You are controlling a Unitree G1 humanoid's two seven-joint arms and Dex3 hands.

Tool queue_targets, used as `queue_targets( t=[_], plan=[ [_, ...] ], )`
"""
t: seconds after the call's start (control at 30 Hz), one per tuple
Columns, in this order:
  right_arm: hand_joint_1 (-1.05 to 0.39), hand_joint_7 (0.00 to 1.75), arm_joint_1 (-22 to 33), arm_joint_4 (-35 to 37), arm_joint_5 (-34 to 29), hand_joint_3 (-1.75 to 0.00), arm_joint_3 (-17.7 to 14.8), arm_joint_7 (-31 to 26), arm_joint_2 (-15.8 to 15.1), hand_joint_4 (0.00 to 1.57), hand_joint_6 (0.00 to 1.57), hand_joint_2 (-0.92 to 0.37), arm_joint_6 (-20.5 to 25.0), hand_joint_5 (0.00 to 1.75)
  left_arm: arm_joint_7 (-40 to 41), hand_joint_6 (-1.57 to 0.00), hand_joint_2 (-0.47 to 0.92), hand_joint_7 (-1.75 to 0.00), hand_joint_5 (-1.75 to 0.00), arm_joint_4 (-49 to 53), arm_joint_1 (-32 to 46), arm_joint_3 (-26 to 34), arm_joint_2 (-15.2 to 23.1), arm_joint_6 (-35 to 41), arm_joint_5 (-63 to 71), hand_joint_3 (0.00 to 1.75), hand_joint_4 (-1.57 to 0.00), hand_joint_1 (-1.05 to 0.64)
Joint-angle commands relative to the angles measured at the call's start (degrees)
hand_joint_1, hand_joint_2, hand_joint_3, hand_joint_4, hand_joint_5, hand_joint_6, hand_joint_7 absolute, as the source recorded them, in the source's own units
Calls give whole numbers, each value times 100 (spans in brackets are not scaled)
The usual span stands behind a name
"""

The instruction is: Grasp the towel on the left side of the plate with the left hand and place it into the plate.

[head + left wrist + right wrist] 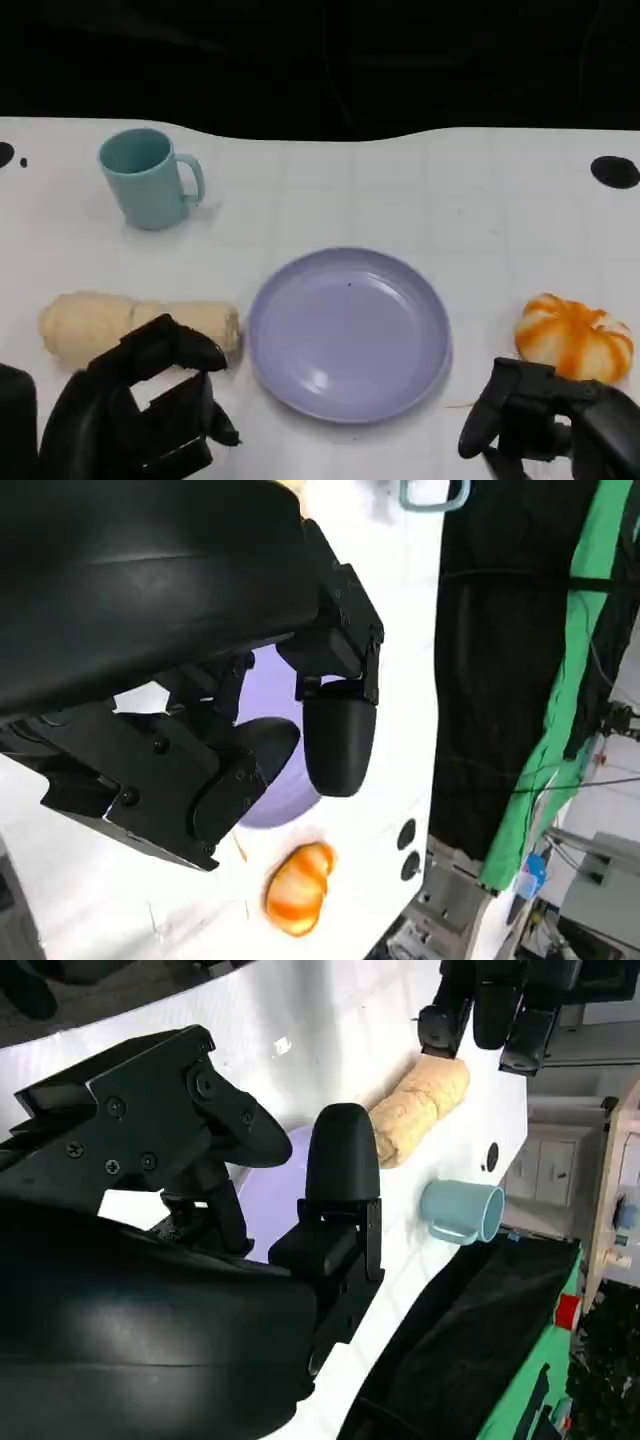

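Observation:
A rolled beige towel (100,323) lies on the white table just left of the lilac plate (349,333). My left hand (140,405) hovers at the near side of the towel, its fingers apart with nothing in them, overlapping the towel's near edge in the head view. The right wrist view also catches the towel (420,1108) with my left hand (495,1010) beside it. My right hand (545,420) sits low at the near right, fingers apart and holding nothing. The plate (285,780) peeks out behind my left hand's fingers (338,742).
A teal mug (150,178) stands at the far left, handle to the right. An orange-and-white pumpkin-like object (574,336) rests right of the plate, just beyond my right hand. The table's far edge borders a dark backdrop.

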Motion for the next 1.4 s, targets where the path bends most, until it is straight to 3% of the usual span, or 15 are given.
queue_targets(
  t=[0.03, 0.13, 0.27, 0.3, 0.5, 0.63, 0.8, 1.03, 1.2, 1.4],
  plan=[
    [-5, 142, -35, 14, -17, -109, 13, -52, 16, 73, 65, -58, -34, 175, -36, -58, 49, -111, -152, 185, 52, -102, 76, -921, 586, 111, -54, -13],
    [-5, 142, -77, 9, -21, -110, 57, -91, 58, 74, 65, -57, 18, 175, -155, -50, 57, -96, -143, 472, 9, -236, 279, -1748, 1207, 94, -48, -18],
    [-4, 142, -89, 4, -49, -112, 114, -111, 66, 74, 65, -57, 38, 175, -465, -40, 87, -69, -118, 729, -204, -260, 796, -2262, 1792, 32, -37, -28],
    [-4, 142, -86, -5, -54, -112, 122, -110, 60, 74, 65, -56, 52, 175, -550, -37, 89, -64, -112, 754, -256, -264, 933, -2319, 1910, 26, -35, -28],
    [-2, 141, -64, -29, -35, -113, 127, -150, 82, 74, 65, -56, 102, 175, -858, -32, 92, -25, -79, 740, -550, -348, 1755, -2488, 2904, 11, -30, -40],
    [-1, 141, -67, 6, -46, -113, 119, -125, 58, 74, 65, -56, 41, 175, -1131, -26, 92, -12, -65, 734, -912, -523, 2523, -2348, 3986, 5, -22, -41],
    [-2, 140, -54, -26, -63, -112, 117, -139, 52, 73, 65, -56, 110, 175, -1625, -24, 92, -4, -49, 816, -1430, -1042, 3310, -1955, 5730, 6, -15, -56],
    [-4, 139, -31, -37, -86, -107, 124, -156, 58, 73, 66, -59, 95, 175, -2093, -27, 90, -1, -35, 1402, -2102, -1674, 3430, -1868, 6974, 0, -22, -56],
    [-5, 139, -28, -60, -97, -106, 130, -160, 47, 73, 66, -59, 119, 175, -2271, -27, 88, 0, -19, 2059, -2536, -2049, 3320, -1868, 7509, 0, -30, -56],
    [-4, 138, -6, -95, -106, -106, 136, -172, 41, 73, 66, -59, 123, 175, -2359, -26, 89, 0, -13, 3128, -3088, -2390, 3048, -1872, 7684, 0, -32, -56]
  ],
)
